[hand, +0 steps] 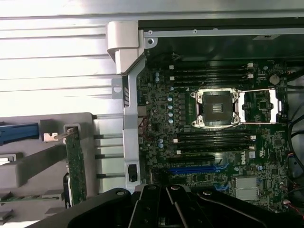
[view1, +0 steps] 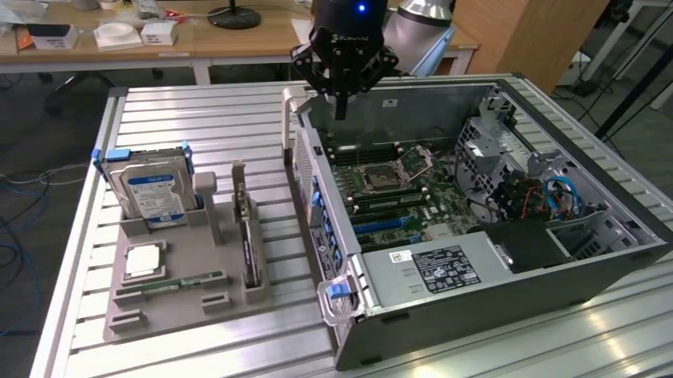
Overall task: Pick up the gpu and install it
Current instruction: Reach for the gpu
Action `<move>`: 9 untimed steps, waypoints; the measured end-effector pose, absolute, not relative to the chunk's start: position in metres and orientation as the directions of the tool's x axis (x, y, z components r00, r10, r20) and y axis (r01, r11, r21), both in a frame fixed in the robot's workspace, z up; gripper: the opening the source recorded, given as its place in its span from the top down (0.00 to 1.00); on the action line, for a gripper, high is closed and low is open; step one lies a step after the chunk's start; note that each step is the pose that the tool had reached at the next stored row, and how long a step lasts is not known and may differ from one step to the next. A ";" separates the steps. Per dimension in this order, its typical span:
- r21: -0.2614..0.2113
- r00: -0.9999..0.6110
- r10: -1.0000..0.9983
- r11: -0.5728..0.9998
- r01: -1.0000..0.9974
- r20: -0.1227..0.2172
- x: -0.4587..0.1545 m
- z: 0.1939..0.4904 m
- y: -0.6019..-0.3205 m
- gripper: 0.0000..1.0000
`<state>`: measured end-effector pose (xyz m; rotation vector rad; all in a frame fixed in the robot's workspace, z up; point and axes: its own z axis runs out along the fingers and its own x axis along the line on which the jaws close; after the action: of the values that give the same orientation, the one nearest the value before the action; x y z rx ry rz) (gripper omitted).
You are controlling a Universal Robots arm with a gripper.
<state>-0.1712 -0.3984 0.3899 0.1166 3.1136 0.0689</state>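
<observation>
1. Slatted aluminium table (view1: 189, 118) across mid-frame, with glare on the slats at lower right.
2. Wooden desk (view1: 242, 39) at upper left, carrying white boxes (view1: 118, 35) and a black round base (view1: 233, 17).
3. Wooden cabinet (view1: 526, 35) at upper right.
4. Dark floor (view1: 42, 118) at left edge, with loose cables (view1: 16, 185) on it.

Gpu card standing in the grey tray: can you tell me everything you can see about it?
The gpu is a thin, flat green circuit-board card standing on its long edge in a slot of the grey plastic tray, beside the open metal computer case. A silver metal bracket sits at one end. Side-on it looks dark; from above, its green edge shows. Only the tray touches it. The robot's black hand is shut above the case, away from it.
</observation>
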 end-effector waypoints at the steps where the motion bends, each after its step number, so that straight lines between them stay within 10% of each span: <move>1: 0.045 -0.997 0.075 0.996 0.074 -0.023 -0.172 0.390 -0.398 0.89; 9: 0.045 -0.997 0.075 0.996 0.074 -0.023 -0.177 0.390 -0.398 0.89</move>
<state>-0.1771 -0.3984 0.3896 0.1166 3.1136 0.0689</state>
